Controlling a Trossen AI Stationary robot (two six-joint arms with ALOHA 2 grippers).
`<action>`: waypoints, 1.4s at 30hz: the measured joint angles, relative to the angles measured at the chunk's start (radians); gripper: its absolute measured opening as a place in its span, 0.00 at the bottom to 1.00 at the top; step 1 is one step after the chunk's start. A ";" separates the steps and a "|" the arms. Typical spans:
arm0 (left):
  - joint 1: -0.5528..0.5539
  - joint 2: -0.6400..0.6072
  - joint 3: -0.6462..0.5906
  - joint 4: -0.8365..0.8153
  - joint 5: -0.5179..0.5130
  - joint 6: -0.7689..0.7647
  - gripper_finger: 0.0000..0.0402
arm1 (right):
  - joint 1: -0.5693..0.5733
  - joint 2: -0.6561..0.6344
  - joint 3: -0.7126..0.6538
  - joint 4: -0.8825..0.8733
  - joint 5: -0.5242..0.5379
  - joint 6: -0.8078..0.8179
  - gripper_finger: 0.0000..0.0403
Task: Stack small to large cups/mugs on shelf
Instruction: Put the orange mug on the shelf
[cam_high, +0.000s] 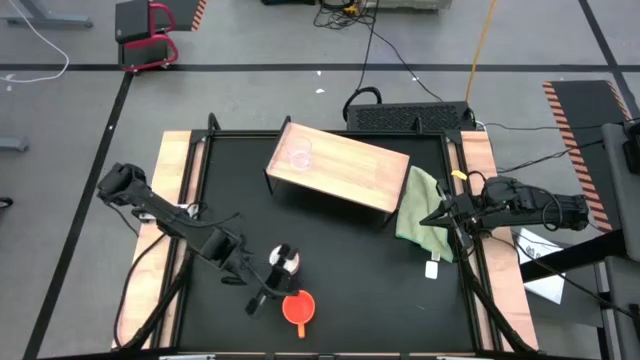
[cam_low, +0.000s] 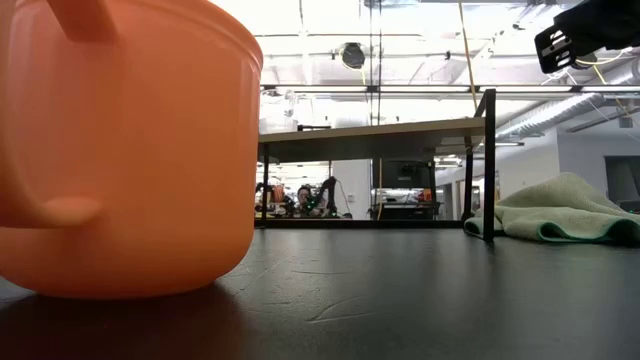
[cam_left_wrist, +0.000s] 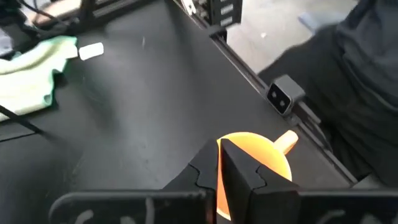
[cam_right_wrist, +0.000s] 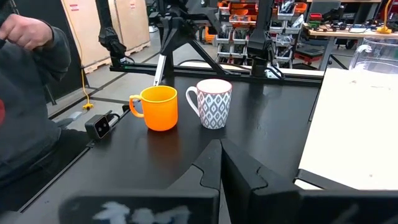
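High view: L pincer (cam_high: 268, 296) beside orange mug (cam_high: 297, 307).

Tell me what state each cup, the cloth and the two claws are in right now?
clear cup: upright on the shelf.
orange mug: upright on the table.
white patterned mug: upright beside it.
green cloth: crumpled by the shelf.
left gripper: over the orange mug.
right gripper: shut, empty.

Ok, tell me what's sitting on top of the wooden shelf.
Only the small clear cup stands on the shelf, near one end. The rest of the board is bare. The space under the board is hidden from above.
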 joint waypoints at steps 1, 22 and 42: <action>0.000 0.017 0.022 -0.026 0.000 0.000 0.05 | 0.000 0.000 0.000 0.000 0.000 0.000 0.00; 0.007 0.174 0.177 -0.144 0.109 0.077 0.01 | 0.000 0.000 0.000 0.000 0.000 0.000 0.00; 0.041 0.278 0.177 -0.194 0.106 0.086 0.00 | 0.000 0.003 0.000 0.000 0.000 0.000 0.00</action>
